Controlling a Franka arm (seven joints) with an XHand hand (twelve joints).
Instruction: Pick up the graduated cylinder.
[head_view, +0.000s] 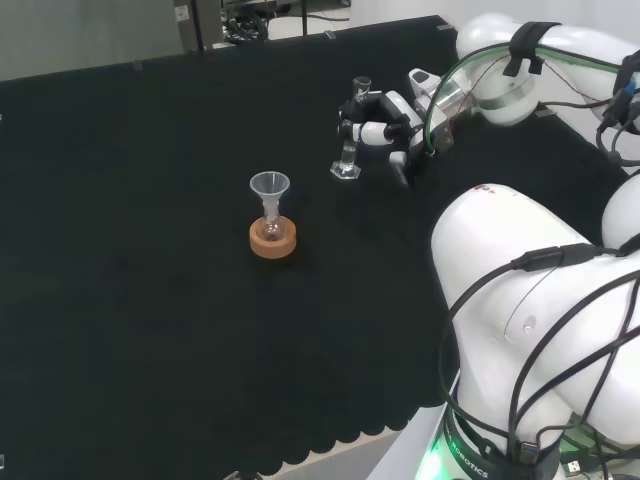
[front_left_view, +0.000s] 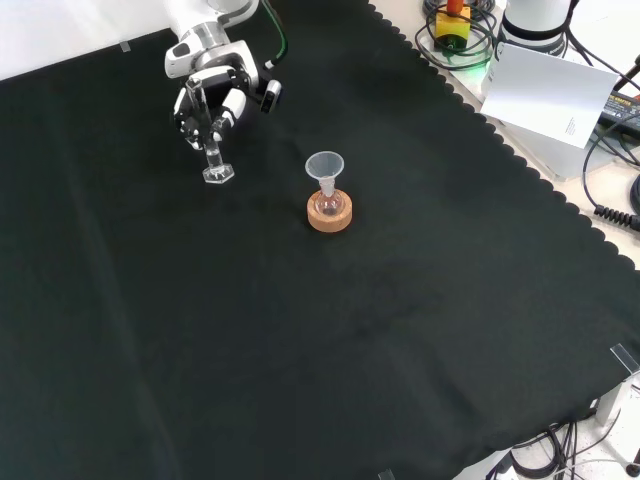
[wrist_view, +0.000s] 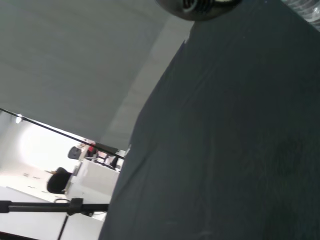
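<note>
My robot hand (head_view: 385, 125) is curled round the graduated cylinder (head_view: 349, 150), fingers wrapped on its upper part while the clear tube stands upright. In the head view its hexagonal foot sits at the cloth; whether it touches or has just cleared the surface I cannot tell. From the front view the robot hand (front_left_view: 210, 105) comes in from the top left, and the graduated cylinder (front_left_view: 215, 160) hangs below it, foot near the cloth.

Well apart from me stands a small flask on a cork ring (head_view: 273, 240), with a clear funnel (head_view: 269, 187) in its neck. In the front view the cork ring (front_left_view: 330, 213) lies to the right of the cylinder, with bare black cloth between us.

The table (head_view: 130, 300) is wide open: a broad stretch of dark cloth spreads left and toward the scalloped near edge in the head view. In the front view that scalloped edge runs diagonally down the right side, far from me. The top edge of the cloth lies close behind my robot hand there.
</note>
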